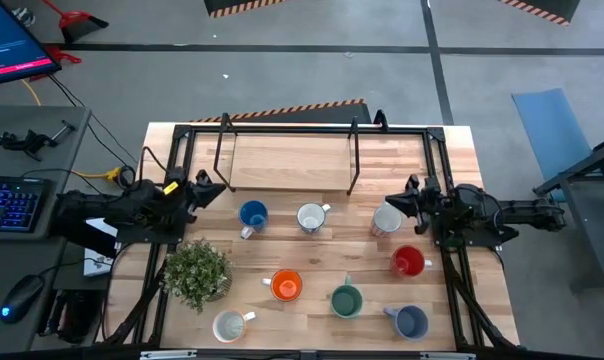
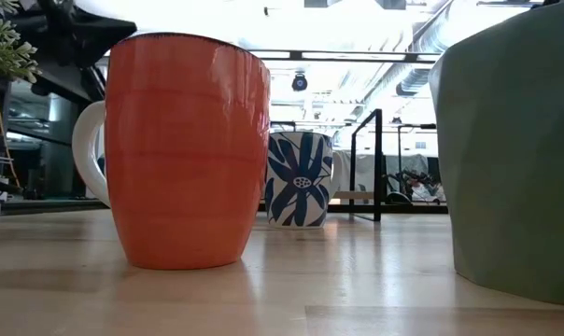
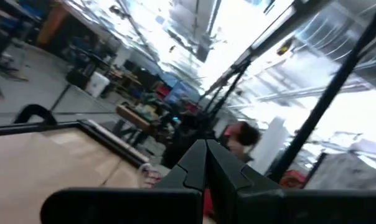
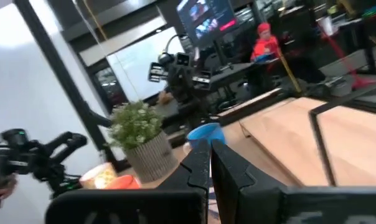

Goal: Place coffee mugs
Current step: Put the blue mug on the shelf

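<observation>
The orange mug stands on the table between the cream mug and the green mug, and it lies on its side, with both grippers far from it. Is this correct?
Not quite. The orange mug stands upright, opening up, as the high view shows. The rest holds: it is between the cream mug and the green mug, and the left gripper and right gripper are far from it.

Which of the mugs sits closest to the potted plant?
The cream mug, just below the potted plant at the table's front left; the orange mug lies farther off.
</observation>
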Controlling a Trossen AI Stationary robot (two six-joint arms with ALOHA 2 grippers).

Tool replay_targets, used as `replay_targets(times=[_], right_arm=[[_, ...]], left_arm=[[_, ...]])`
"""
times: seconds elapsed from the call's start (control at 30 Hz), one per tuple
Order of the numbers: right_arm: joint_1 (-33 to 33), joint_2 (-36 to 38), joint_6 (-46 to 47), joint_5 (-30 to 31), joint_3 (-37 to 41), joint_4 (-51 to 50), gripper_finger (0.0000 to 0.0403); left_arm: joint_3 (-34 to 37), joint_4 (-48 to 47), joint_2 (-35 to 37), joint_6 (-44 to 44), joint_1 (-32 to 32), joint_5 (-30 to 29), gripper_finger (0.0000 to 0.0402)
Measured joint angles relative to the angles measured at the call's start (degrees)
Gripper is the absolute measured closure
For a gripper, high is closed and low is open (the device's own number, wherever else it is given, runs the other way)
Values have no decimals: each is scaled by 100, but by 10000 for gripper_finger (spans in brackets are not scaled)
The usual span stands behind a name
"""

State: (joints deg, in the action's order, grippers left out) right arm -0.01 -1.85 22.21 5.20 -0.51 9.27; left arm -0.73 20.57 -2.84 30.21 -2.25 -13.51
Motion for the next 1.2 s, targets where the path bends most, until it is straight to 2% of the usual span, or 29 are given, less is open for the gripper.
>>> replay_targets(times=[0.2,0.37,0.47,0.6,0.73,0.83,0.93,1.2], right_arm=[[0,-2,184,141,0,-95,402],[0,-2,756,882,0,638,402],[0,-2,425,997,0,1217,402],[0,-1,-550,1004,0,1901,402],[2,0,-910,936,0,1797,402],[2,-26,-197,953,0,1507,402],[0,-44,275,1247,-5,1527,402],[0,-176,-150,1382,-362,1540,402]], left_arm=[[2,33,1,-666,-1,-142,399],[2,48,0,-704,-1,-599,399],[2,219,-1,-884,-1,-933,399],[2,355,1,-1357,-1,-1257,399],[1,354,1,-1321,-1,-1183,399],[2,354,1,-1216,-1,-928,399],[2,358,1,-1000,-1,-808,399],[2,352,-1,-1292,-1,-792,399]])
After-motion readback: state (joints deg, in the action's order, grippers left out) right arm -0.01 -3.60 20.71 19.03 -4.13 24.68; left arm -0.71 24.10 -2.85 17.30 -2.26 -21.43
